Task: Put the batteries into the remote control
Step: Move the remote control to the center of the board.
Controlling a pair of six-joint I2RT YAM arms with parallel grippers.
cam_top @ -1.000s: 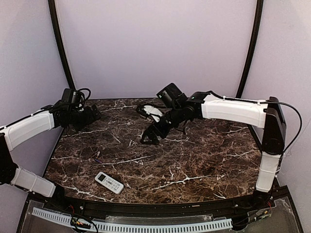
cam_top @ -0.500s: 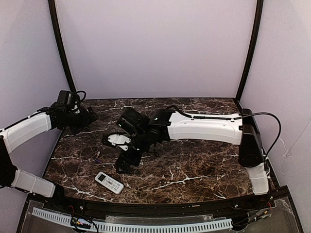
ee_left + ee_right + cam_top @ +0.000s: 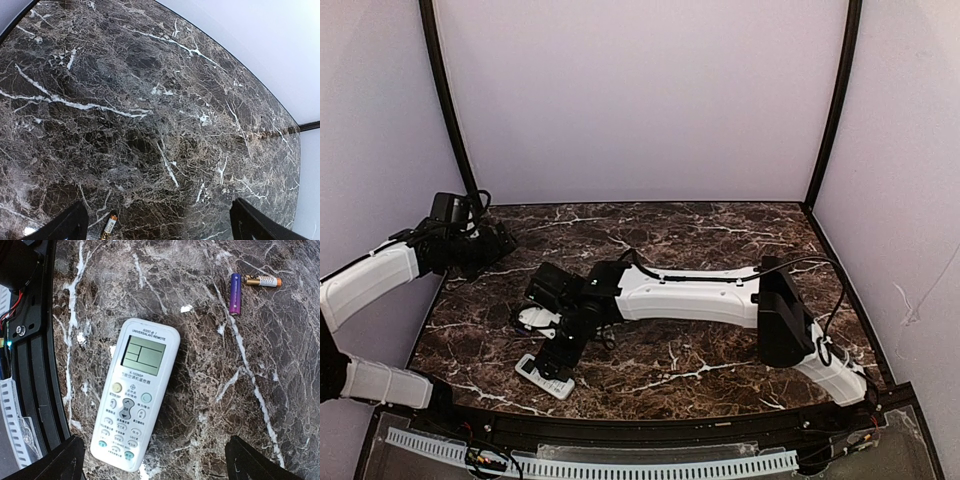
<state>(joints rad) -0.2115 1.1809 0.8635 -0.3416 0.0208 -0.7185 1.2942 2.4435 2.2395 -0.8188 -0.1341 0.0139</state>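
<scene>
Right fingers [image 3: 60, 462]: spread wide, nothing between them. In the right wrist view the two tips stood on either side of the button end of the remote control [image 3: 136, 395], clear of its casing on both sides. Whether they were above it or level with it could not be told.

The remote control lay flat and face up on the table [image 3: 720, 340], display and button rows uppermost, close to the near edge and toward the near-left corner. Its long axis ran at a slant to that edge.

Beyond the display end, apart from the remote control, two loose cells lay on the marble: a purple battery [image 3: 235, 294] and a gold-ended battery [image 3: 262, 281]. They were set roughly at right angles, one end of the gold-ended one close by the purple one's far end. Contact between them could not be confirmed.

Left fingers [image 3: 65, 225]: also fully parted and empty, held over the far-left part of the table near its left edge, well apart from the remote control. In the left wrist view a lone battery [image 3: 109, 226] lay on the table near the left-hand tip. Whether it was one of the two noted above could not be told.
</scene>
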